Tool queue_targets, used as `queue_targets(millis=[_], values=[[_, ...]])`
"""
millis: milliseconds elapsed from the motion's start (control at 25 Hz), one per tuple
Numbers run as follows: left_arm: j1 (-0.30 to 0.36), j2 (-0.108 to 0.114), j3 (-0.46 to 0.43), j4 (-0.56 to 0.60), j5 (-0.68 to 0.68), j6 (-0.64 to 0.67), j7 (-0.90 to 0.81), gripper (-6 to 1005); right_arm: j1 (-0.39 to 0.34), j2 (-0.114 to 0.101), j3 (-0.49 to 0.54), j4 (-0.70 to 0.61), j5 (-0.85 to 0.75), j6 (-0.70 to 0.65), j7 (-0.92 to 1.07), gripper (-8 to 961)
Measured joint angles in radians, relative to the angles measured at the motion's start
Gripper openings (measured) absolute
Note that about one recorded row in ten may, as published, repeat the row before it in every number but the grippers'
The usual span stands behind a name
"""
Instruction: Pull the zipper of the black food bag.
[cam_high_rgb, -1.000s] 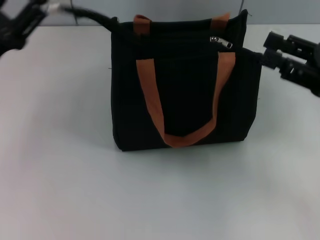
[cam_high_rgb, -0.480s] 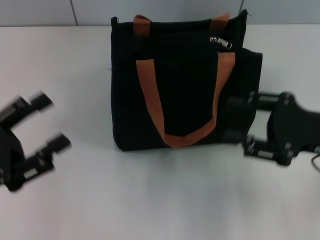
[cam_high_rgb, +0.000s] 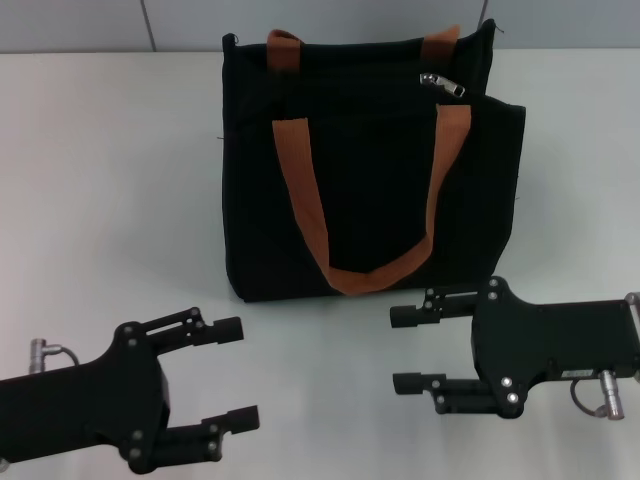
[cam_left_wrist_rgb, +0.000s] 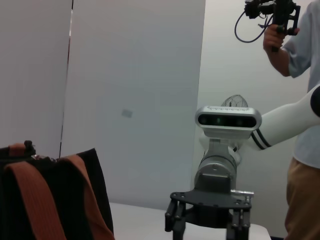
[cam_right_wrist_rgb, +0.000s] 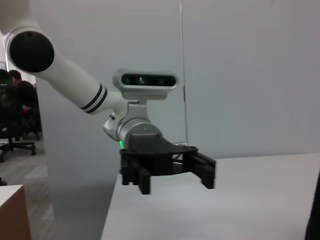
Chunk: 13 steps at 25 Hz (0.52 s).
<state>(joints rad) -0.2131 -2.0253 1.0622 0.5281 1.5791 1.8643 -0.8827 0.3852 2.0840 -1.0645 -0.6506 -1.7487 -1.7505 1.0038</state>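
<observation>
Both arms dropped low vs. a second ago. Left hand (cam_high_rgb: 228, 375) wide open, empty, above the desk (cam_high_rgb: 110, 200). Right hand (cam_high_rgb: 410, 348) also open, empty, fingertips just short of the black food bag (cam_high_rgb: 370, 160) base. Bag upright beyond both hands; zipper (cam_high_rgb: 441, 83) at its top edge, beyond right hand. Bare desk either side.

Right wrist camera: opposite arm over the table.
I see the left gripper (cam_right_wrist_rgb: 172, 175), black, fingers spread, nothing between them, hanging above the white table (cam_right_wrist_rgb: 240, 200); white arm (cam_right_wrist_rgb: 65, 82) with camera module (cam_right_wrist_rgb: 146, 80) behind, grey wall (cam_right_wrist_rgb: 240, 70) beyond.
</observation>
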Motion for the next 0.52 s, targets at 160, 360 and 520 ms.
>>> queue_targets(millis=[160, 360, 520], values=[[-0.010, -0.008, 0.001, 0.003, 0.001, -0.016, 0.014, 770, 0.000, 0.002, -0.017, 0.017, 0.005, 0.010, -0.004, 574], [-0.017, -0.013, 0.004, 0.002, 0.004, -0.050, 0.017, 770, -0.001, 0.002, -0.014, 0.027, 0.008, 0.012, -0.007, 574], [-0.025, -0.017, 0.004, 0.002, 0.005, -0.061, 0.017, 770, -0.003, 0.002, -0.014, 0.028, 0.008, 0.023, -0.008, 574]])
